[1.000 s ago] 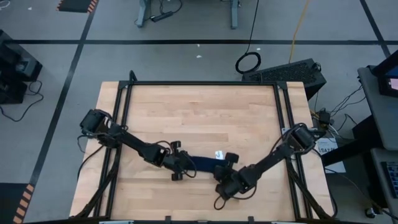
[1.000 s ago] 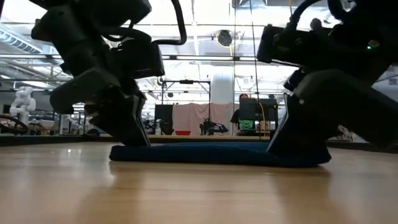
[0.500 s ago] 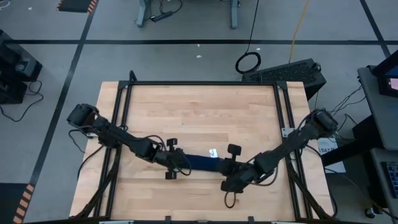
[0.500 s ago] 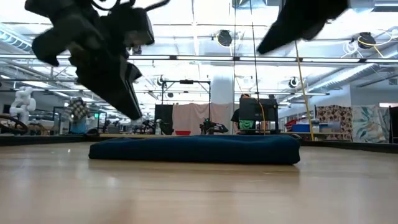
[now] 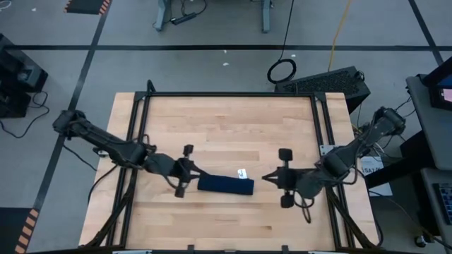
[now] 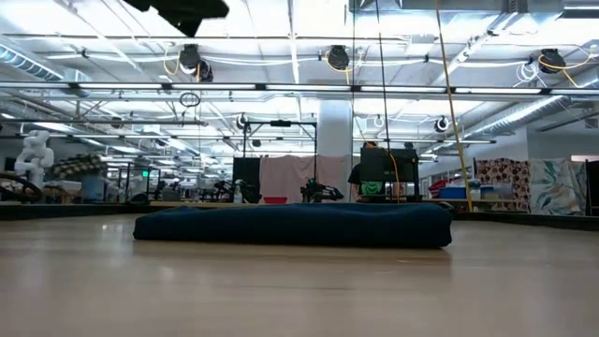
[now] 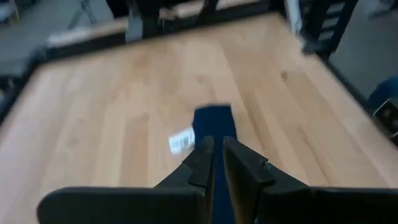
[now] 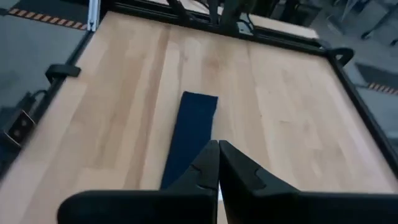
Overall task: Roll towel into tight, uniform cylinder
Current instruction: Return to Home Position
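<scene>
**Plainly rolled, the towel [image 5: 226, 185] lies free between two empty claws**

On the wooden surface [image 5: 226, 120] the dark navy towel sits as a short roll. It is somewhat nearer the edge at the bottom of the high view than the middle, and its length runs from the left arm's side toward the right arm's. A small white tag [image 5: 242, 173] shows at its far edge, toward the right end. In the low view the roll [image 6: 295, 225] reads as a long, flattish bar resting on the wood, fairly even in height, with rounded ends.

The left claw [image 5: 195, 171] hovers just beside the roll's left end, apart from the cloth. In its wrist view the fingers [image 7: 199, 158] stand drawn together with only a thin slit between them and grip nothing. The towel [image 7: 213, 118] and its tag [image 7: 181, 142] lie ahead of them.

The right claw [image 5: 265, 178] hangs near the roll's right end, with a strip of bare wood between them. Its fingers [image 8: 205, 158] are pressed together and hold nothing, and the towel [image 8: 196, 121] stretches away beyond the tips.
</scene>
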Robot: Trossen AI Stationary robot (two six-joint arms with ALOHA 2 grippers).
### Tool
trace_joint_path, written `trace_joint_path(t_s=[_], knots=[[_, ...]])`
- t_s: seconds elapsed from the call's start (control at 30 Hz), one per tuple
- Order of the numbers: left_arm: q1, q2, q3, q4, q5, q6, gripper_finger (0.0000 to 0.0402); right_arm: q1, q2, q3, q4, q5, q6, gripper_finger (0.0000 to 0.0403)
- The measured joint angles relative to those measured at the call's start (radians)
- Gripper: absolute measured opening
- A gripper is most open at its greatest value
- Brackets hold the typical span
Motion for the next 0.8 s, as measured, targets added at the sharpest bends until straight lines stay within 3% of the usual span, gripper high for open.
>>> trace_joint_path(t_s=[0.1,0.23,0.67,0.8], knots=[[0.004,-0.068,-0.077,0.12,-0.019,0.02,0.004,0.03,-0.075,-0.136,0.083,0.067,-0.015,0.0],[0.017,-0.14,-0.181,0.235,-0.049,0.006,0.004,0.039,-0.167,-0.342,0.305,0.068,-0.06,0.0],[0.081,-0.252,-0.388,0.311,-0.044,-0.062,0.0041,-0.006,-0.482,-0.91,0.875,-0.07,-0.157,0.0],[0.117,-0.261,-0.473,0.461,0.005,-0.061,0.0041,-0.02,-0.564,-1.006,0.981,-0.104,-0.195,0.0]])
